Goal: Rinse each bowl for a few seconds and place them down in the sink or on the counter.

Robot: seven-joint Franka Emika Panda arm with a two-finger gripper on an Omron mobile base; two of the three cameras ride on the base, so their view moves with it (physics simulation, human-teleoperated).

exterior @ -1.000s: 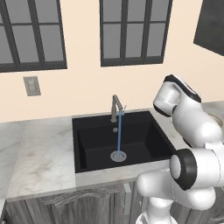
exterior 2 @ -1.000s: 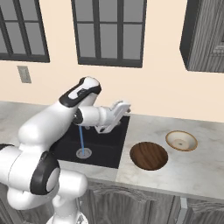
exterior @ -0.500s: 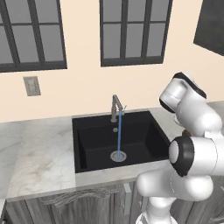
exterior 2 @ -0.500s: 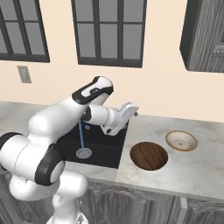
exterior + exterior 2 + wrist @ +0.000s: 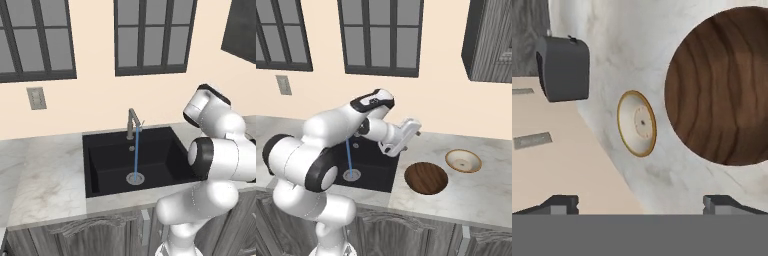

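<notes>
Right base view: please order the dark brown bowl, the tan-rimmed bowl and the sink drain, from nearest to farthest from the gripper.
Measured from the gripper, which is open:
1. Dark brown bowl: on the counter just right of the sink, below the gripper.
2. Tan-rimmed bowl: farther right on the counter.
3. Sink drain: on the basin floor, under the water stream.

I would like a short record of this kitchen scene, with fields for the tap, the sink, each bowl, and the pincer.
tap: grey tap running, blue stream falling onto the drain
sink: black sink, no bowl inside
dark brown bowl: dark brown bowl on the counter, right of the sink
tan-rimmed bowl: tan-rimmed bowl on the counter, farther right, apart from the brown one
pincer: pincer open, empty, above the sink's right edge, pointing toward the bowls
</notes>
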